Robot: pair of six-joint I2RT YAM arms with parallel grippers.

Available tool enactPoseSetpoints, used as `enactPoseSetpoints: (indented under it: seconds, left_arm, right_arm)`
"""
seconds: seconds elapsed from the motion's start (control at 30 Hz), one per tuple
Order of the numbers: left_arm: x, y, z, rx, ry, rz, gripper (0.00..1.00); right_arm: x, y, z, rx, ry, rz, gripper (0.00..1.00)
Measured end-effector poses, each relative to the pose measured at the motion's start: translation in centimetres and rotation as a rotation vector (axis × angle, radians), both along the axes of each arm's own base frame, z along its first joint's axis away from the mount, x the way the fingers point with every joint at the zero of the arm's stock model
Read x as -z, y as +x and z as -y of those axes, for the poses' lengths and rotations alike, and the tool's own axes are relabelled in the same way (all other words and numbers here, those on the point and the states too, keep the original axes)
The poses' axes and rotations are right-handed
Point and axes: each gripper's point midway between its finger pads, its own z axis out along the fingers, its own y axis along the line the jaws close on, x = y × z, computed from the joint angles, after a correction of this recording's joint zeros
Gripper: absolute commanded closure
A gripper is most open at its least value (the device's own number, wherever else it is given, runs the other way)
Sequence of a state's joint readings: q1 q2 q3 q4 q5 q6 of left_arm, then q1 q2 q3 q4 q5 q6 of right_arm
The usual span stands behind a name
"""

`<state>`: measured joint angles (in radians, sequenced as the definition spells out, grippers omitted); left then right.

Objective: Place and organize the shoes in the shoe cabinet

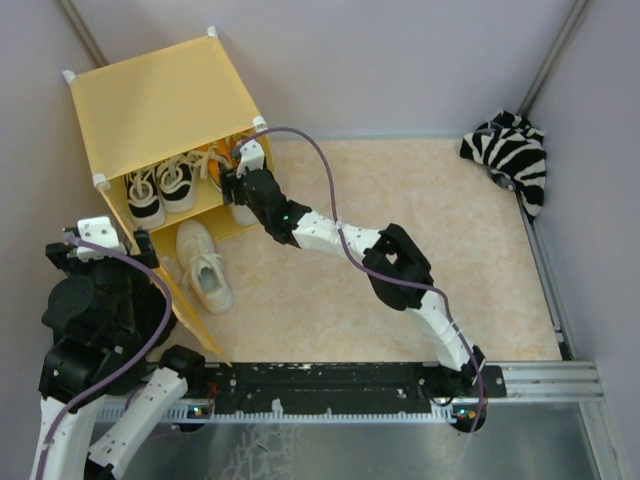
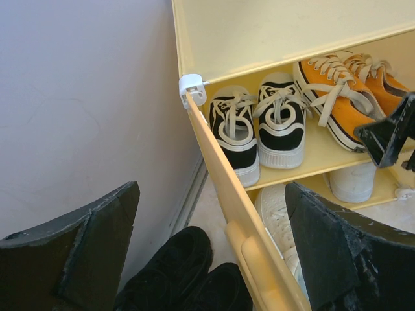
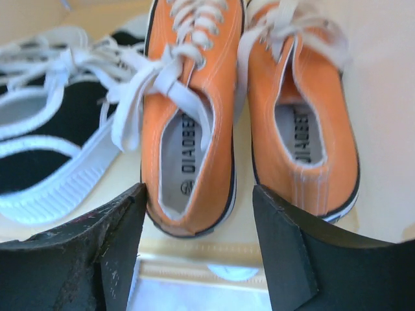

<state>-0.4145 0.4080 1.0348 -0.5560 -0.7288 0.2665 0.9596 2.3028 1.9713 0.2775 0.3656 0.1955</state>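
Shoe cabinet (image 1: 160, 100) sits at 10 o'clock on the bench (image 1: 400, 260), open front facing the arms, door (image 2: 233, 214) swung out toward 7 o'clock.

Upper shelf: black-and-white pair (image 2: 259, 126) on the left, orange pair (image 3: 246, 123) just beside it on the right, heels out. In the top view the orange pair is mostly hidden behind the right arm; only laces and a sliver of orange show.

Lower level: one white shoe (image 2: 353, 181) shows under the shelf in the left wrist view, heel only, rest cut off by the shelf edge. A second cream shoe (image 1: 205, 265) lies on the bench at the cabinet front, just beside the door, sole down; can't tell whether its toe is inside the cabinet.

Right pincer (image 3: 198, 227): fingers apart, the heel of the left orange shoe between them, at the shelf edge. Contact with the heel: can't tell.

Left pincer (image 2: 211, 259): fingers spread wide, straddling the top edge of the door; whether either finger touches it can't be made out. In the top view its fingers are lost against the arm body.

Dark shapes at the bottom of the left wrist view, unidentifiable.

Zebra-striped cloth bundle (image 1: 510, 155) at 2 o'clock, far corner, well apart from everything.
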Motion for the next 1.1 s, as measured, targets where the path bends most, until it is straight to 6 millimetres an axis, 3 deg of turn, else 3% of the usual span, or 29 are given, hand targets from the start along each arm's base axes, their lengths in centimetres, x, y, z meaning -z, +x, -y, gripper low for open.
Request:
enactPoseSetpoints:
  seconds: [0.1,0.23,0.43,0.57,0.67,0.87,1.1]
  left_arm:
    - [0.0,0.0,0.0,0.0,-0.001,0.0,0.01]
    - [-0.3,-0.1,0.0,0.001,-0.005,0.001,0.01]
    - [-2.3,-0.1,0.2,0.015,-0.028,0.038,0.01]
    - [-2.3,0.4,0.5,0.019,-0.038,0.034,0.01]
    - [-2.2,0.8,0.8,0.025,-0.047,0.027,0.01]
    - [-1.3,1.6,1.4,0.037,-0.07,0.02,0.01]
    - [-1.7,1.9,1.5,0.029,-0.111,0.052,0.01]
  right_arm:
    - [2.0,-0.9,0.5,-0.028,-0.024,-0.024,0.34]
    - [2.9,-2.6,2.3,-0.05,-0.065,-0.051,0.33]
    - [-1.9,-5.5,5.5,-0.08,-0.025,-0.019,0.32]
    - [-4.3,-8.4,10.0,-0.072,-0.006,0.011,0.29]
    - [-4.7,-10.1,13.0,-0.062,-0.01,0.017,0.28]
    - [-3.1,-11.3,17.9,-0.037,-0.056,-0.003,0.29]
    - [0.3,-13.2,17.3,-0.183,-0.148,-0.069,0.3]
